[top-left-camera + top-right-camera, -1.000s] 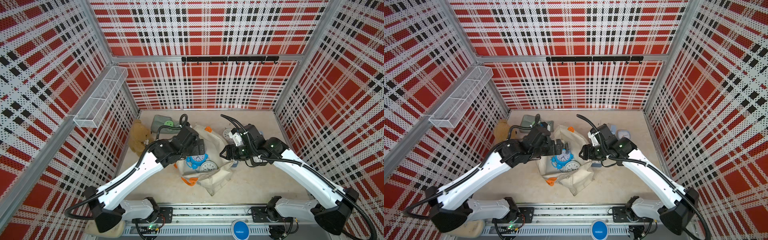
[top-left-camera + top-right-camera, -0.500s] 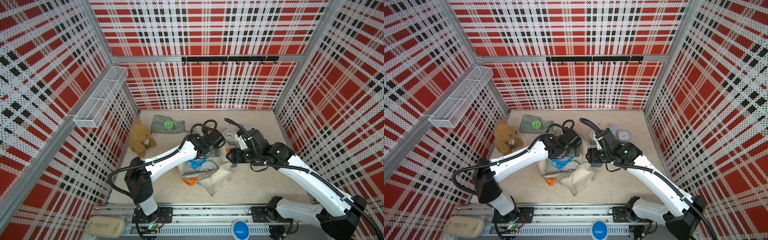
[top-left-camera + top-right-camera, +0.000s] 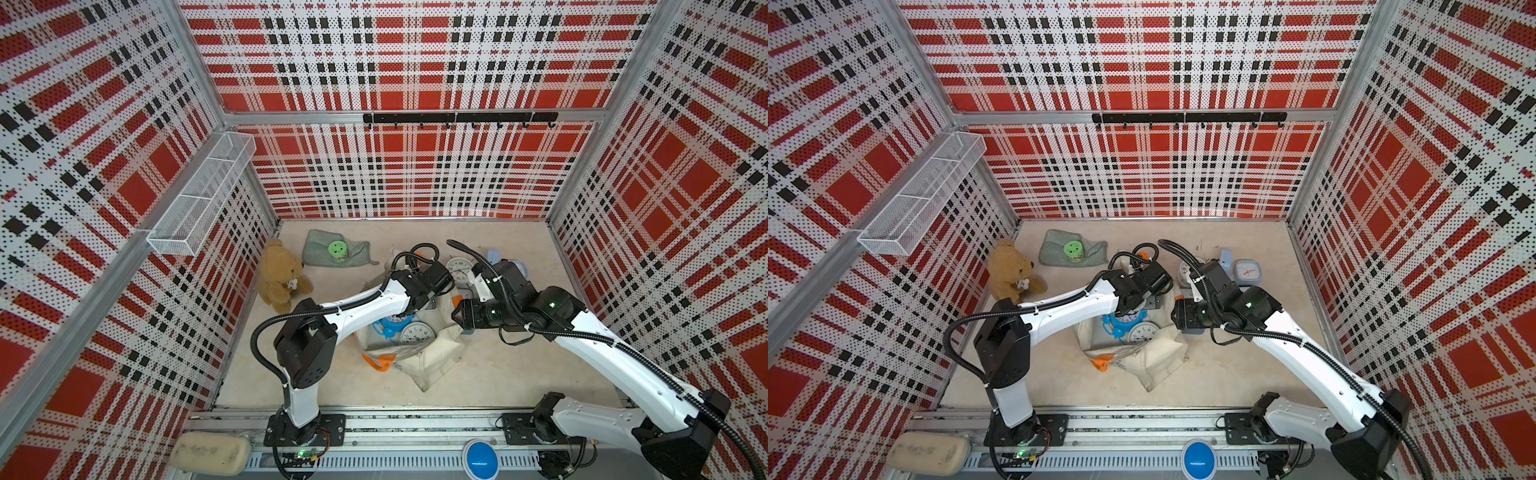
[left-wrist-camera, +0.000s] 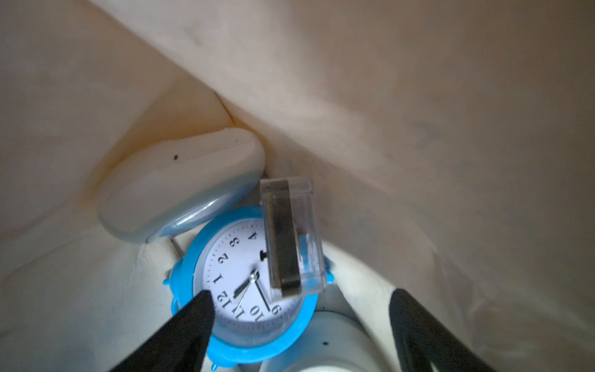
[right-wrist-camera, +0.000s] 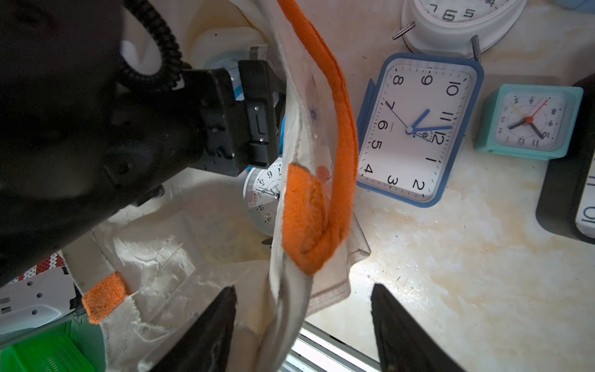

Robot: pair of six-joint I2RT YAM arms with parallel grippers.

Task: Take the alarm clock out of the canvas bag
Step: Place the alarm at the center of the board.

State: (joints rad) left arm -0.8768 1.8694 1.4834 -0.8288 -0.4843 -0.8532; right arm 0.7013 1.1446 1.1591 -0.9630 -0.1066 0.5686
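my left gripper (image 4: 301, 294) is down inside the floppy cream canvas bag with orange straps (image 4: 418, 128). its jaws are wide, and the round blue alarm clock with a white face (image 4: 231, 267) lies just ahead, between the tips, not yet clamped. my right gripper (image 5: 302, 288) stands open astride the bag's rim. the grasp and lift-out are left.

Canvas bag (image 3: 419, 361) slumps open, blue alarm clock (image 3: 388, 326) and silver clock (image 3: 417, 333) in its mouth, left arm (image 3: 365, 305) over its far edge, teddy bear (image 3: 282, 276) well apart from it.
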